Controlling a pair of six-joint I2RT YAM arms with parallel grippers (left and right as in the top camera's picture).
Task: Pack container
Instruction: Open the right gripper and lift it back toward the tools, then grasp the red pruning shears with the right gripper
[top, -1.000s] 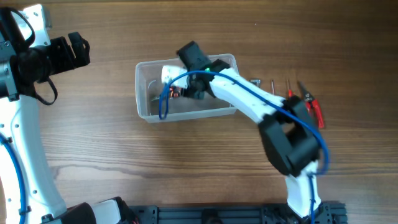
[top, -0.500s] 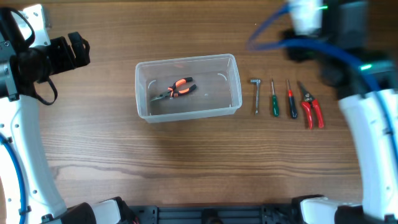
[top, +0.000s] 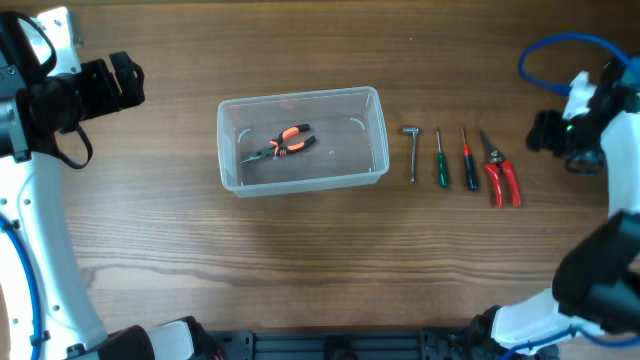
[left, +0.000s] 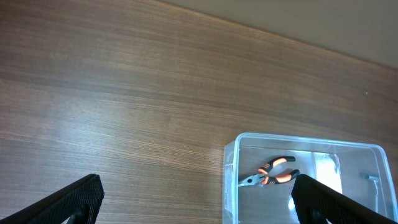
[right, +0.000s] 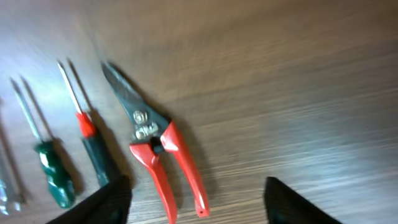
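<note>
Right arm now withdrawn from container (top: 300, 140) toward right side of table; right gripper (top: 548, 132) is placed just right of red snips (top: 500, 172), fingers spread, nothing held. Orange pliers (top: 280, 145) are left lying inside container, mid-table. Left gripper (top: 115, 85) unmoved at far left, fingers wide apart, empty. One tool judged packed; snips, red screwdriver (top: 467, 160), green screwdriver (top: 439, 160), hex key (top: 413, 152) remain in row right of container. Snips judged likely next pick
</note>
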